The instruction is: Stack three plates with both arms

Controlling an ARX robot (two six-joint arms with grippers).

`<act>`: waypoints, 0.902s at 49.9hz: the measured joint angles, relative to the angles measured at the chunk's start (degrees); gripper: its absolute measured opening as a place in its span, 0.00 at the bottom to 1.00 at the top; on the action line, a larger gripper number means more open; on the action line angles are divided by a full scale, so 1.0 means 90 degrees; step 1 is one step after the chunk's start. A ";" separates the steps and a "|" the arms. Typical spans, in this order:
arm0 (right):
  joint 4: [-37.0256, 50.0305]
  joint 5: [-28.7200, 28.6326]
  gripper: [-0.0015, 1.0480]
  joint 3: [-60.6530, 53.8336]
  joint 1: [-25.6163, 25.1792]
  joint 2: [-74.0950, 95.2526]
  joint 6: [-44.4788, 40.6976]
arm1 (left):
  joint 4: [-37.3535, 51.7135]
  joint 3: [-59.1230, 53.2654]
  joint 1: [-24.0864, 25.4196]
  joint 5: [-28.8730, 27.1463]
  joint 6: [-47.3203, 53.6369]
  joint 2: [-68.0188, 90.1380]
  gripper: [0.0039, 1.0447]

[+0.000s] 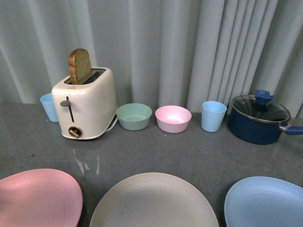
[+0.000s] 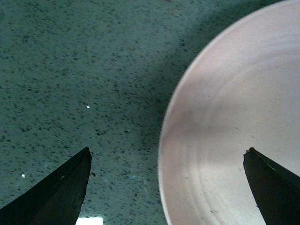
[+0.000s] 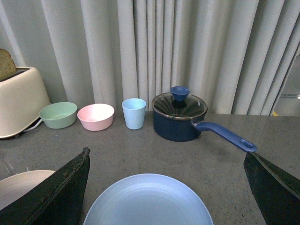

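The left pincer [image 2: 168,150], wide open and empty, hangs over the rim of the pink plate [image 2: 234,131], while the right pincer [image 3: 167,152], equally open and empty, faces the light blue plate [image 3: 147,201].

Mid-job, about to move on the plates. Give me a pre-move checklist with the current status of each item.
1. All three in view, pink plate, beige plate, blue plate: ok.
2. Beige plate's top bare, ready to receive: ok.
3. Left claw open, pink plate's rim framed in its gap: ok.
4. Right claw open, blue plate framed in its gap: ok.
5. Claw height above either plate: cannot tell.
6. Stacking begun: not ok, all three lie apart.
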 joint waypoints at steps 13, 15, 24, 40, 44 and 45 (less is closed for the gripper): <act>0.0000 0.0000 0.93 0.0000 0.0000 0.0000 0.0000 | -0.0214 0.0355 0.0066 -0.0049 0.0002 0.0255 0.94; 0.0000 0.0000 0.93 0.0000 0.0000 0.0000 0.0000 | -0.0308 0.0396 0.0066 -0.0017 0.0002 0.0284 0.94; 0.0000 0.0000 0.93 0.0000 0.0000 0.0000 0.0000 | -0.0359 0.0522 0.0053 -0.0039 0.0027 0.0444 0.94; 0.0000 0.0000 0.93 0.0000 0.0000 0.0000 0.0000 | -0.0379 0.0840 0.0010 -0.0248 0.0044 0.0901 0.94; 0.0000 0.0000 0.93 0.0000 0.0000 0.0000 0.0000 | -0.0401 0.0916 0.0010 -0.0270 0.0027 0.0971 0.94; 0.0000 0.0000 0.93 0.0000 0.0000 0.0000 0.0000 | -0.0425 0.0935 0.0010 -0.0267 0.0024 0.0984 0.94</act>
